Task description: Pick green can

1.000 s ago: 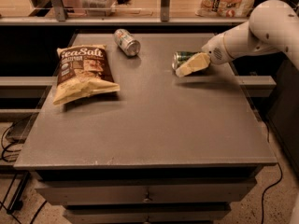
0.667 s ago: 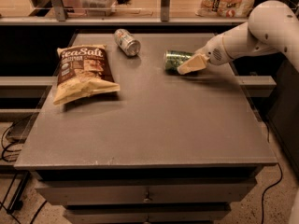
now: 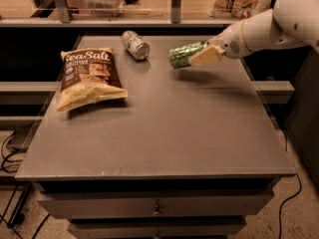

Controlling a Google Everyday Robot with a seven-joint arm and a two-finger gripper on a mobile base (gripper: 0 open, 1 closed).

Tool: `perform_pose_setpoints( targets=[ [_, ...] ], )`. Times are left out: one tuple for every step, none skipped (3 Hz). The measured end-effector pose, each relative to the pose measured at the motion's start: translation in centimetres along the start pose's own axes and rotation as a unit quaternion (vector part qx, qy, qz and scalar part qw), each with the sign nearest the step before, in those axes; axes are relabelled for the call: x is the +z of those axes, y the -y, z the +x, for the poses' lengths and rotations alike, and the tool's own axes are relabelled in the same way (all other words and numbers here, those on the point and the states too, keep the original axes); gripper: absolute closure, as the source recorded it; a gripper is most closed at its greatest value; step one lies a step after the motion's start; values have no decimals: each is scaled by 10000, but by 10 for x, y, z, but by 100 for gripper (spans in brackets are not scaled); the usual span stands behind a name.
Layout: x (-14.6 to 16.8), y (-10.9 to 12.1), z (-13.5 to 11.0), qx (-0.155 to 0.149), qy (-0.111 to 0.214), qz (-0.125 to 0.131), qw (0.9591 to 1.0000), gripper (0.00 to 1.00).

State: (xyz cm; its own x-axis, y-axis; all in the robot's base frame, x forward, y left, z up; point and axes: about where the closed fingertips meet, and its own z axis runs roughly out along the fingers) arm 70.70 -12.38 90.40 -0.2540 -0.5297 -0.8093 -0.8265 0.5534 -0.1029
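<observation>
The green can [image 3: 183, 54] is dark green with a lighter mottled pattern and a silver end. It is held on its side in the air above the far right part of the grey table [image 3: 164, 128], with its shadow on the tabletop below. My gripper [image 3: 202, 55] comes in from the upper right on a white arm and is shut on the green can, with a cream finger [image 3: 206, 57] across the can's front side.
A silver-white can [image 3: 135, 45] lies on its side at the table's far middle. A brown Sea Salt chip bag [image 3: 87, 77] lies at the left. A shelf with boxes runs behind the table. Drawers sit under the front edge.
The gripper has lifted the green can off the tabletop and carried it up and to the left. The silver-white can and chip bag have not moved.
</observation>
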Motion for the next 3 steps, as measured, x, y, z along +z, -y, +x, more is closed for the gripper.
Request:
perform_pose_setpoints(
  targets=[
    [-46, -5, -51, -565, 399, 186, 9974, 100],
    [-114, -10, -111, -1252, 953, 478, 9864, 100],
    [-123, -8, -122, -1395, 1052, 550, 9831, 100]
  ],
)
